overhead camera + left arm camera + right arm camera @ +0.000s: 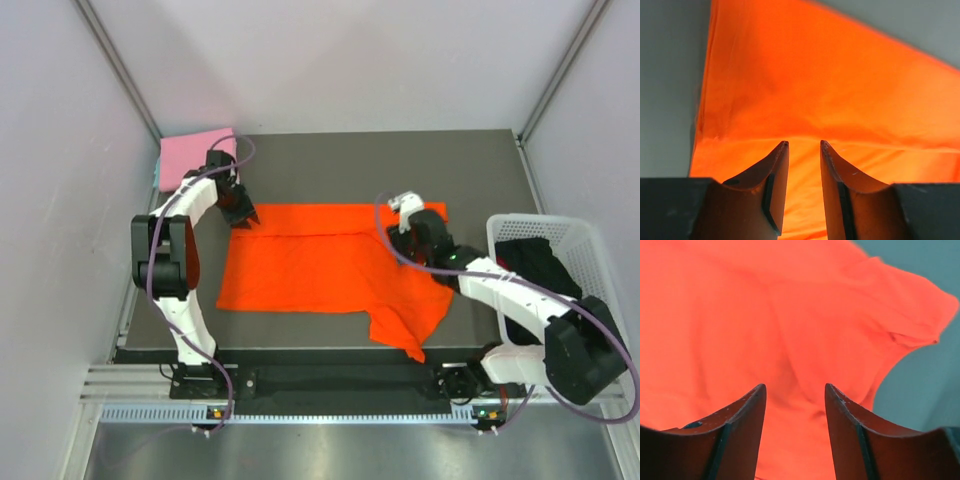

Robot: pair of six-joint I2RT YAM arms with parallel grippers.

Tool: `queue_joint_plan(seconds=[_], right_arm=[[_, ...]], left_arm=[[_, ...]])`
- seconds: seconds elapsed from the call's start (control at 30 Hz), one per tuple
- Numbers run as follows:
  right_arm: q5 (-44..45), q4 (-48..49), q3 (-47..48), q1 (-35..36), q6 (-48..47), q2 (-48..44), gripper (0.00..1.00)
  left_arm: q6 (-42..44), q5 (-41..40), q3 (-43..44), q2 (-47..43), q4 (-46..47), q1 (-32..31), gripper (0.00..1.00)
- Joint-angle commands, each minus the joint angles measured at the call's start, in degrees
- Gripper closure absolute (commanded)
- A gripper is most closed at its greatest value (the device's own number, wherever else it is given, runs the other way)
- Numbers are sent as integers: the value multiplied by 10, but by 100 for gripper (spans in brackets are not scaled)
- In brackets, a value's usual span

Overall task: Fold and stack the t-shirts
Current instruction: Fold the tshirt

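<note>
An orange-red t-shirt (320,265) lies mid-tabletop (480,160), apparently folded once lengthwise, one sleeve poking out at near right. A pink t-shirt (190,155) sits folded in the far-left corner. Left jaws and right jaws hang apart, empty, over the orange shirt's far edge. More folds and stacking are left.

1. The left arm (187,203) covers the near right corner of the pink t-shirt (186,155).
2. In both wrist views the orange t-shirt (840,95) runs past the picture edges, so its outline is incomplete.
3. The dark contents (530,265) of the basket (540,218) are too indistinct to identify.
4. From above, the left gripper (246,220) is too small to show how its jaws stand.
</note>
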Motion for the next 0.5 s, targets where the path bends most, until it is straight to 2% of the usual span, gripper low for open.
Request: queue_joint_plan(seconds=[0.0, 0.17, 0.37, 0.47], right_arm=[[111, 104, -30, 72, -149, 0, 49], [194, 123, -31, 122, -236, 63, 50], [211, 201, -70, 138, -317, 99, 52], [221, 230, -85, 148, -354, 124, 60]], left_arm=[[9, -28, -30, -16, 7, 4, 62], [2, -64, -27, 11, 4, 6, 63], [-6, -73, 1, 58, -6, 13, 66], [-7, -73, 7, 61, -3, 13, 66]])
